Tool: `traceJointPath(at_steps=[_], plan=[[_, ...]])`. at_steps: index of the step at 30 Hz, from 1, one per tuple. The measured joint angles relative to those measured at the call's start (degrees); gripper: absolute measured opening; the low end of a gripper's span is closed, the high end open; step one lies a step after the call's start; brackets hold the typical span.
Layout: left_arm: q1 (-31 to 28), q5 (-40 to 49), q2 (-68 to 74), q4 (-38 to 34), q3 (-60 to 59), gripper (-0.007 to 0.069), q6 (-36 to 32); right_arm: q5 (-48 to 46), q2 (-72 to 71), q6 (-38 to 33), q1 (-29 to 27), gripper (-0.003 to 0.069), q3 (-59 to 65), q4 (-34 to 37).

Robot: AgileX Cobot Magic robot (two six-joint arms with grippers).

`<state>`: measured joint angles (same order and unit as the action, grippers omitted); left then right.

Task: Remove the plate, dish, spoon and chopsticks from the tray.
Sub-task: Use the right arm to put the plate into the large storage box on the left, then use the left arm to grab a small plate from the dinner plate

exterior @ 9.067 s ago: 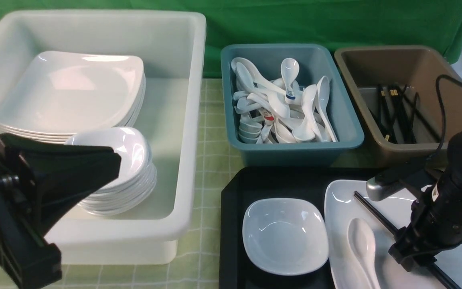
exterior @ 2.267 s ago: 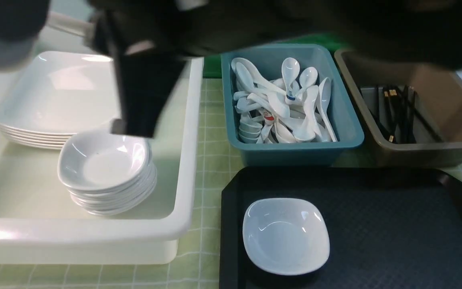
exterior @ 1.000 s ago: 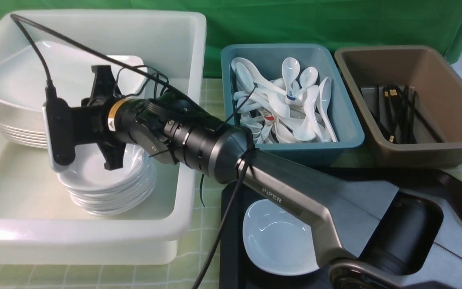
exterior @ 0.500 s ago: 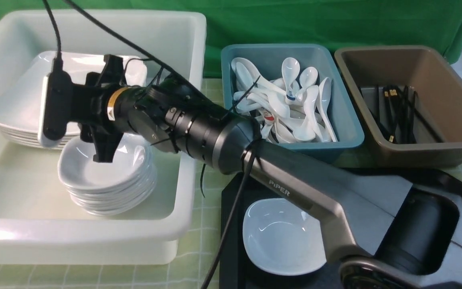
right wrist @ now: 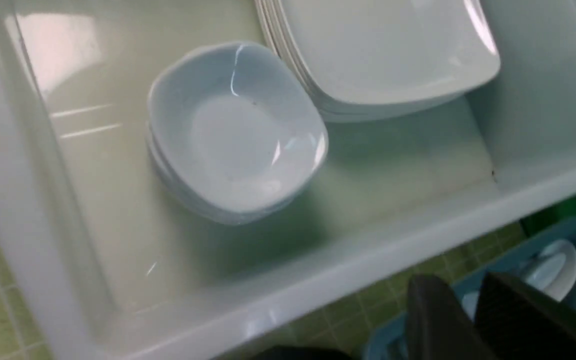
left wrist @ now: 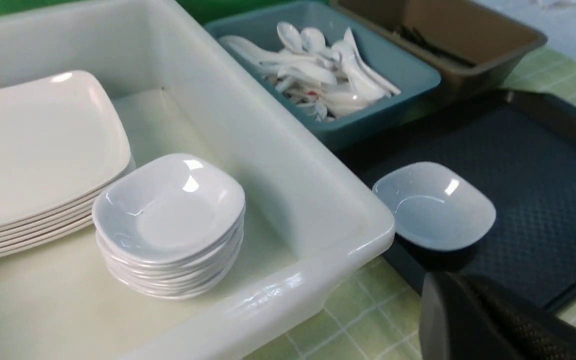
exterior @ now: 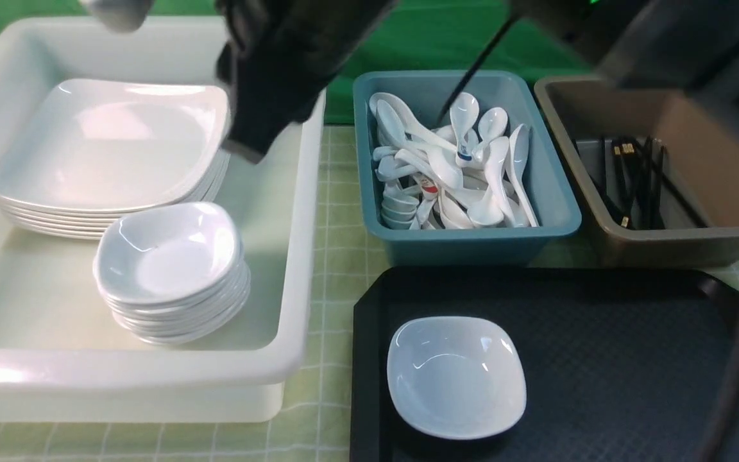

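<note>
In the near right part of the scene, the black tray [exterior: 600,372] is set on the worktop [exterior: 305,398], which is covered with a green checked cloth. The small white dish [exterior: 457,378] is seen upright on the tray's left part, with bare black surface to its right.

To the left of the tray, the white bin [exterior: 119,372] is placed. Within it, a stack of small dishes [exterior: 180,308] is seen at the near side, and just beyond, to the left, the large white plate [exterior: 106,141] is laid uppermost on a stack of matching plates.

Farther off, beyond the tray, spoons [exterior: 446,160] are heaped in the teal bin [exterior: 472,247]; to its right, black chopsticks [exterior: 639,179] are gathered in the brown bin [exterior: 684,247]. Which spoon or chopsticks belong to the task cannot be told.

Above these bins the right arm [exterior: 344,25] is stretched from the right, blurred. Its right gripper [right wrist: 460,295] is held over the white bin, parted by only a narrow gap, with nothing gripped. The left gripper [left wrist: 450,281] is closed, and nothing is seen in it. At the far side, a green cloth [exterior: 446,38] is hung.
</note>
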<state>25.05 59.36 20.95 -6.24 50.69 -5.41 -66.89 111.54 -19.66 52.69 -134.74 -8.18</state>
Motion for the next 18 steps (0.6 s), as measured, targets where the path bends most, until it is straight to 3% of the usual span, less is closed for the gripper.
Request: traceJointPath(at_steps=[4, 9, 12, 15, 18], plan=[[0.0, -2.41, 9.96, -2.5, 0.0, 0.0011, -4.89, 0.0, -6.67, 6.17, 0.0, 0.0033, 5.44, -1.51], [2.29, -4.91, 25.73, -6.61, 0.41, 0.0011, -12.95, 0.0, -21.05, 14.0, 0.0, 0.003, 23.32, -3.26], [6.3, -6.19, 31.94, -6.02, 0.41, 0.0011, -14.69, 0.06, -30.49, 19.12, 0.0, 0.0031, 34.98, -3.93], [15.65, -10.4, 43.04, -2.63, 1.47, 0.0011, -15.37, 3.76, -44.72, 26.79, 0.0, 0.0031, 56.7, -4.16], [19.36, -13.23, 49.06, -1.73, 3.43, 0.0011, -14.74, 5.99, -50.22, 29.05, 0.0, 0.0031, 65.58, -4.16]])
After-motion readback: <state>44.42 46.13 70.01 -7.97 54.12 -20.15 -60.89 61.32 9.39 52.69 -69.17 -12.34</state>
